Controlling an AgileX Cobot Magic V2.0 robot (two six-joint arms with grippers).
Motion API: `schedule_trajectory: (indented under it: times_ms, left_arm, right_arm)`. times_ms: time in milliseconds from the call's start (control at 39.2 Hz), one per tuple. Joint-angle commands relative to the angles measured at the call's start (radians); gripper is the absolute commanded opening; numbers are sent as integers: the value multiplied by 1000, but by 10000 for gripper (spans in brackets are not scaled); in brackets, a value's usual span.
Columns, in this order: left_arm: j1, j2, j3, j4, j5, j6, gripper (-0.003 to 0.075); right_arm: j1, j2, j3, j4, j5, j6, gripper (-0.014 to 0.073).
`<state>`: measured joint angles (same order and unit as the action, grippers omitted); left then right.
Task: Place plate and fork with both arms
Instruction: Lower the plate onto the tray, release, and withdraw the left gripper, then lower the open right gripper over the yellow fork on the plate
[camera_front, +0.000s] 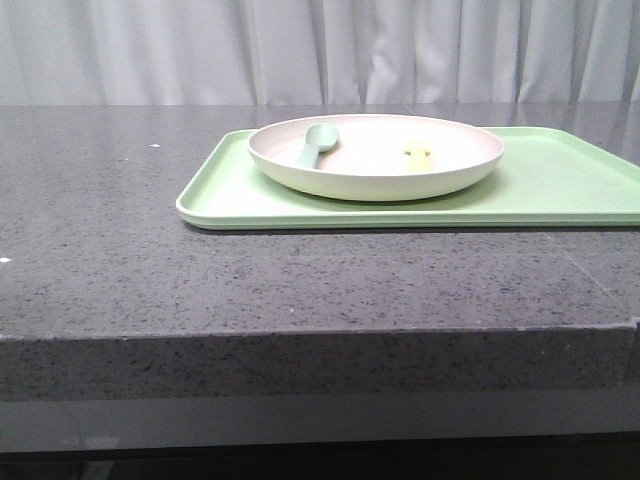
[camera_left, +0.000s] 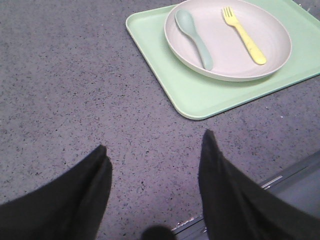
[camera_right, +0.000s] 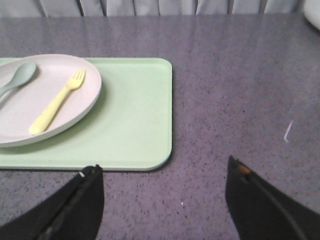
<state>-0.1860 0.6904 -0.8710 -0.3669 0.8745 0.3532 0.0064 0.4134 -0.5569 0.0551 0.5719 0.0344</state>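
Fork (camera_left: 244, 35), flat-handled, lies in round matte plate (camera_left: 277, 37)

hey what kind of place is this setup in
Probably a lab or test bench staged as a dining setting: a dark speckled stone-like counter, a pale curtain hung behind it, and a light green tray carrying a plate with spoon and fork.

I can read no text, label, brand, number or sign in any of my views. The large round cream plate (camera_left: 227, 42), the pale yellow plastic fork (camera_left: 244, 35) lying in it and the rectangular light green tray (camera_left: 165, 60) under it carry no markings.
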Motion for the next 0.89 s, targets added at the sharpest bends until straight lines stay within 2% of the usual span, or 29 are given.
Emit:
schedule_trajectory:
  times_ms: [0, 179, 332, 638, 868]
  left_arm:
    - [1, -2, -26, -20, -71, -1, 390]
    - [1, -2, -26, -20, -71, -1, 390]
    - [1, -2, -26, -20, -71, -1, 390]
    - [1, -2, -26, -20, -71, -1, 390]
    - [1, -2, -26, -20, -71, -1, 390]
  right_arm:
    - [3, 66, -94, 11, 27, -11, 538]
    - [78, 202, -239, 50, 167, -93, 538]
    - [196, 355, -360, 62, 236, -141, 538]
    - [388, 668, -622, 62, 270, -132, 537]
    - [408, 942, -872, 56, 410, -19, 537]
